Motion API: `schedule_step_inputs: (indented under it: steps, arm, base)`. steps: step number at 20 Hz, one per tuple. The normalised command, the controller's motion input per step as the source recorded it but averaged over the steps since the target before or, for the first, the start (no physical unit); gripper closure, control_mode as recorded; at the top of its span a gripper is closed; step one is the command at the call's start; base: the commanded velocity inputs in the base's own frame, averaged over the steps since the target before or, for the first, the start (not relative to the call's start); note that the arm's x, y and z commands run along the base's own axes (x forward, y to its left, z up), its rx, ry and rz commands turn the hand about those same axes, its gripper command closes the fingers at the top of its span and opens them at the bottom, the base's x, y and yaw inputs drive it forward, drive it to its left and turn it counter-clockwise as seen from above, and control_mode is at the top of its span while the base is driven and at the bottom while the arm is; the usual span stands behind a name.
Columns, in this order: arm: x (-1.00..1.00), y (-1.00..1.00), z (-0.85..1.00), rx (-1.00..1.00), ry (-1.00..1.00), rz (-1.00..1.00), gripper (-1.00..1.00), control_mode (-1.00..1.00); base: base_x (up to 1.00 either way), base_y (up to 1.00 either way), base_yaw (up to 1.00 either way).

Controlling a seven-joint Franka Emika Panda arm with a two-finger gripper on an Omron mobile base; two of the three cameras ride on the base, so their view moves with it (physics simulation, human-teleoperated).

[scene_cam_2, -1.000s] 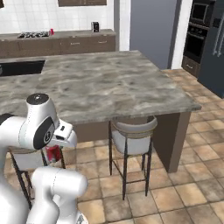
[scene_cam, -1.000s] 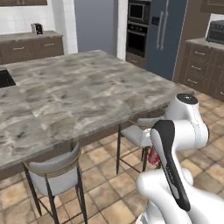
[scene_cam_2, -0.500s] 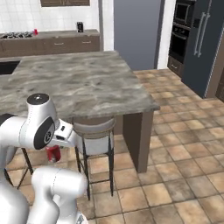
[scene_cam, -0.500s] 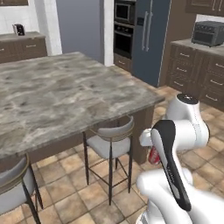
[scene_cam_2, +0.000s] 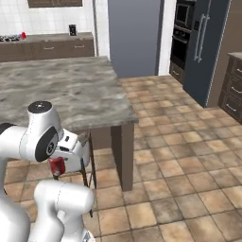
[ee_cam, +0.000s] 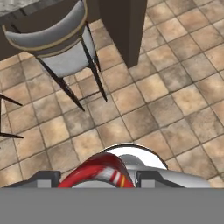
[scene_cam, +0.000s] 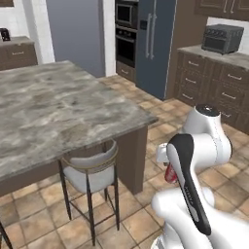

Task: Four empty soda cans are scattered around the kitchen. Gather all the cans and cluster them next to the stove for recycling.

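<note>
Soda can (ee_cam: 101, 174), dark red with a silver rim, is being held clamped between the jaws of the gripper (scene_cam_2: 57, 166), tucked low against the arm's own body above the tiled floor (scene_cam_2: 189, 160). It is being carried beside the island counter (scene_cam: 58, 112) and a stool (scene_cam: 92, 172). A slip is judged possible if the base is being swung sharply, since the can is being gripped near its top; the stool could also be clipped.

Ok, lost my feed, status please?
End effector shut on red soda can, carried low. Stool and island counter ahead. Floor otherwise open.
</note>
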Motion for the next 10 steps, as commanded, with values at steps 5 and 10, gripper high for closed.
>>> schedule_step_inputs:
  steps: [5, 10]
  arm:
    - [0.00, 0.00, 0.00, 0.00, 0.00, 0.00, 1.00, 1.00]
    - [0.00, 0.00, 0.00, 0.00, 0.00, 0.00, 1.00, 1.00]
  base:
    - [0.56, -1.00, 0.03]
    - [0.73, -1.00, 0.01]
